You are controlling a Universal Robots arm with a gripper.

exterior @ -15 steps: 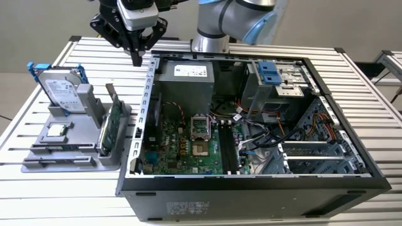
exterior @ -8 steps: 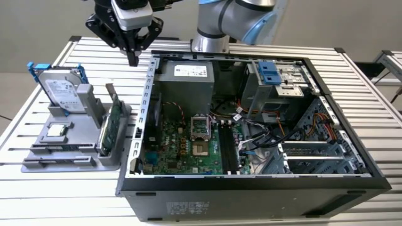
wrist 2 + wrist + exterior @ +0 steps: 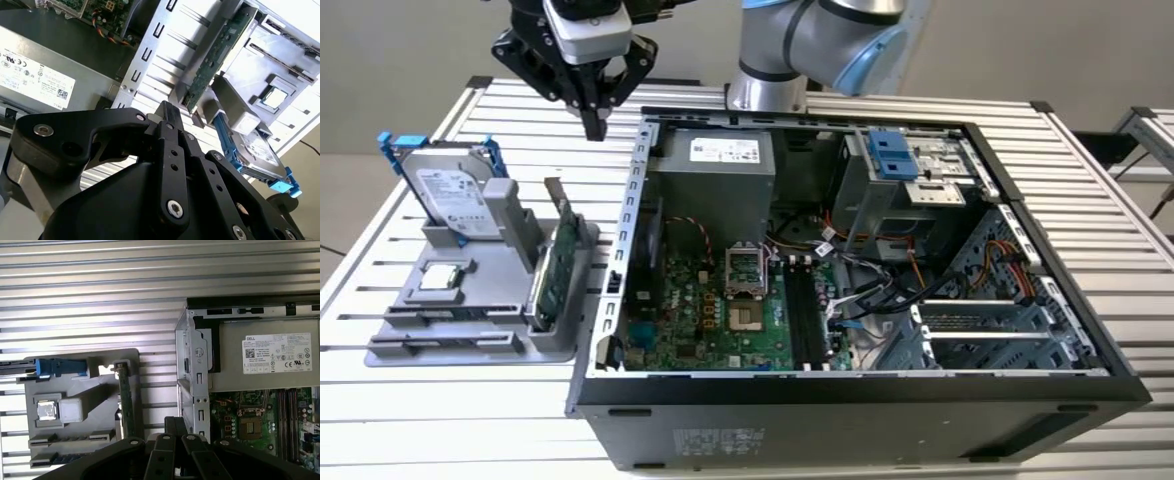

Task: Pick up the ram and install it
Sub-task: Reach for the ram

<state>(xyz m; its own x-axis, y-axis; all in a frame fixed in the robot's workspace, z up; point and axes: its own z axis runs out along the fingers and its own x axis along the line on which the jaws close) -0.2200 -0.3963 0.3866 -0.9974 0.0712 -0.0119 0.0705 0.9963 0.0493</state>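
Note:
The ram (image 3: 65, 458) is a slim dark stick lying in the nearest slot of the grey tray (image 3: 400, 350), at the exterior view's left; there the ram (image 3: 451, 344) shows as a thin dark strip. My gripper (image 3: 596, 128) hangs high over the table's far side, between the tray and the open computer case (image 3: 854, 385), well away from the ram. Its black fingers (image 3: 167, 112) are pressed together with nothing between them, and their tips (image 3: 175, 422) also show in the first wrist view.
The tray also holds a silver hard drive (image 3: 454, 195) with blue rails, an upright green card (image 3: 550, 270) and a processor chip (image 3: 443, 278). Inside the case lie the motherboard (image 3: 720, 320), its dark memory slots (image 3: 807, 320), a power supply (image 3: 714, 170) and loose cables.

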